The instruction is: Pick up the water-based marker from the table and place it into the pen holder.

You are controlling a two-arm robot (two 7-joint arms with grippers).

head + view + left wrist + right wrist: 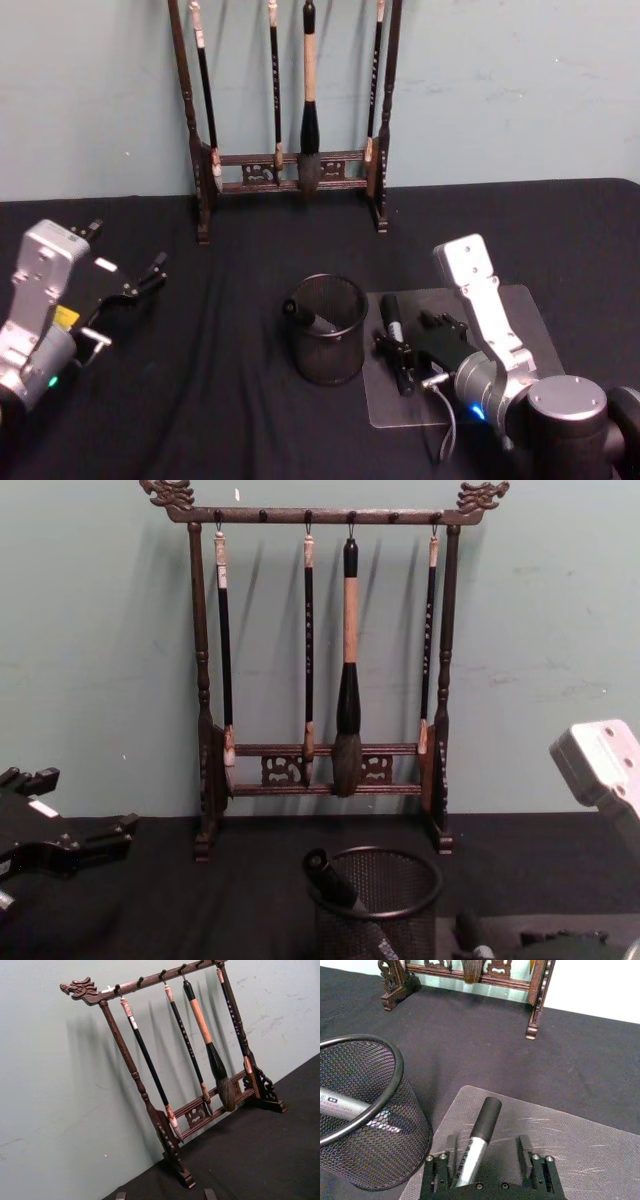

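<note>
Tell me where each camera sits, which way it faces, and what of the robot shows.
Head view: high, looking down at the black-clothed table; open left gripper and right gripper show.
Chest view: low, facing the tall dark wooden brush rack; left gripper at left edge.
Left wrist view: left arm, facing the rack; fingertips show.
Right wrist view: right arm, looking along open fingers straddling the black-capped silver marker.
Shared by head, chest, right wrist: the small black round wire-mesh pen holder.
</note>
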